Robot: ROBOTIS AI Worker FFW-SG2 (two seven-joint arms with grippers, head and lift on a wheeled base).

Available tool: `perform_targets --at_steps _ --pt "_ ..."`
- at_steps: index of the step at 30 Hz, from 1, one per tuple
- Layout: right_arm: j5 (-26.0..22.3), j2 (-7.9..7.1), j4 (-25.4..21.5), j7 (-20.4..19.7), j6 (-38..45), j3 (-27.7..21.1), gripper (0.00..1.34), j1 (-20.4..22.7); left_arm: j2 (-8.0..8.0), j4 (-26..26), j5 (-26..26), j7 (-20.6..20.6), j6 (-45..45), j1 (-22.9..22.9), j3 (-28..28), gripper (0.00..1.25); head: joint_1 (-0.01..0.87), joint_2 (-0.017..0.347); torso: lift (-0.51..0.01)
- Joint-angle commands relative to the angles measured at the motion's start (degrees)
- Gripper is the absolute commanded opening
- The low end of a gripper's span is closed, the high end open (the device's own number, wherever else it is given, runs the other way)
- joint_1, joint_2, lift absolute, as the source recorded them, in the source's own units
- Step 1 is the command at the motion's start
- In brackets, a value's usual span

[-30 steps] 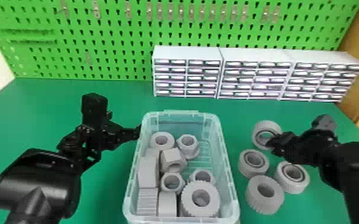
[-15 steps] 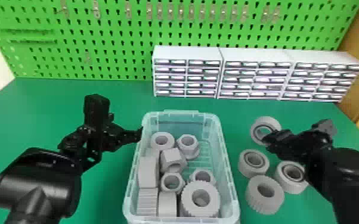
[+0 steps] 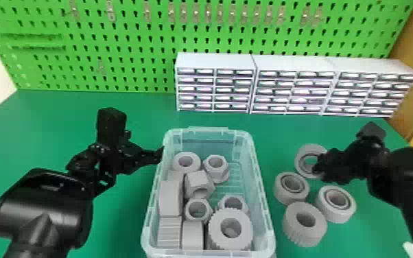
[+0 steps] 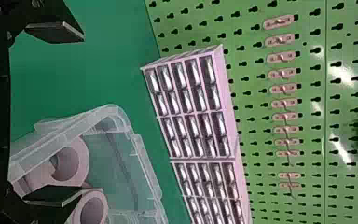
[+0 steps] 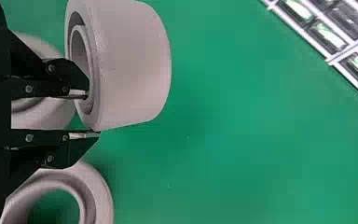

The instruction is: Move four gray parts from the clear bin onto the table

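Right gripper (image 3: pixel 319 165) of mine clamps gray part (image 5: pixel 133 67) by its ring wall, one finger inside hole, other outside, right of clear bin (image 3: pixel 267 206). Nearer me, three gray parts (image 3: pixel 291 199) sit on table (image 3: pixel 278 132), slim gap from bin's right rim. Left gripper (image 3: pixel 159 156), fingers wide apart, holds nothing at left rim. Green surface runs between bin and white drawers (image 3: pixel 286 63).

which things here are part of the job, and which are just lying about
Part of the job:
- clear bin
- gray parts inside it
- four gray parts beside it
- green table
- left hand
- right hand

Just there:
- white drawer units
- green pegboard
- its metal hooks
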Motion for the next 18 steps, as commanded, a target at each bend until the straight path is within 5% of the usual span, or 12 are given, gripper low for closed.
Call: perform_targets --at_steps 1,6,14,18 --pt "5.3 0.25 1.8 -0.4 6.2 -2.2 0.33 -2.6 0.09 0.0 -0.3 -0.3 0.5 -0.3 0.0 1.12 0.686 0.026 -0.050" --pt "8.8 1.92 2.0 -0.4 6.9 -4.2 0.33 -2.8 0.09 0.0 -0.8 -0.9 0.9 -0.4 0.0 1.12 0.686 0.026 -0.050" --pt "9.1 2.19 2.1 -0.4 6.2 -3.9 0.36 -2.6 0.09 0.1 -0.9 -1.4 1.2 -0.6 0.0 1.12 0.686 0.026 -0.050" --pt "9.9 2.63 1.3 -0.4 3.2 -3.2 0.90 -1.9 0.09 0.1 -1.2 -1.9 1.5 -0.6 0.0 1.12 0.686 0.026 -0.050"
